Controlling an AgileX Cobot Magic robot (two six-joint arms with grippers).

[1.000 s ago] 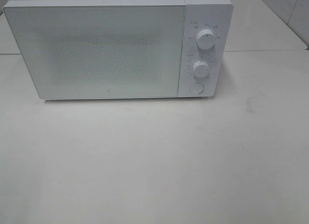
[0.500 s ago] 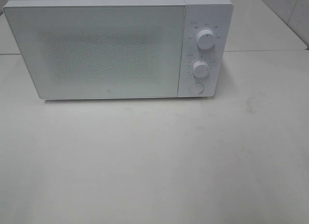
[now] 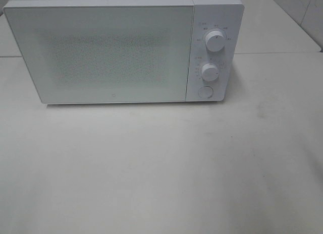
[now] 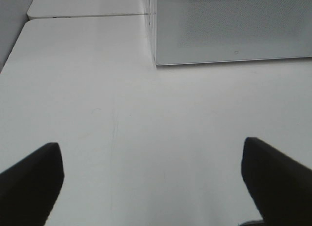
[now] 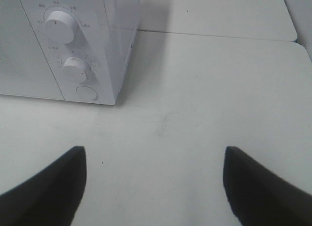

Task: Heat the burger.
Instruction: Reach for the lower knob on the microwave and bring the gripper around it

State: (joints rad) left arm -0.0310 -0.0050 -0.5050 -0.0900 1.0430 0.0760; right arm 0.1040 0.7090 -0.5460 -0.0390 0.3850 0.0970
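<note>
The burger is out of view in every frame. A white microwave [image 3: 121, 47] stands at the back of the white table [image 3: 161, 163] with its door [image 3: 101, 52] shut. Nothing can be made out through the speckled window. Its panel on the right carries two round knobs [image 3: 215, 42] [image 3: 209, 71] and a round button [image 3: 205, 92]. My left gripper [image 4: 151, 153] hovers open over bare table, in front of the microwave's left corner [image 4: 156, 60]. My right gripper [image 5: 154, 155] is open too, empty, near the control panel [image 5: 73, 65]. Neither gripper shows in the exterior high view.
A second white table top [image 5: 214, 11] adjoins behind and to the right of the microwave, with a seam between them. A tiled wall [image 3: 303, 12] rises at the back right. A similar seam [image 4: 87, 15] runs past the microwave's left side.
</note>
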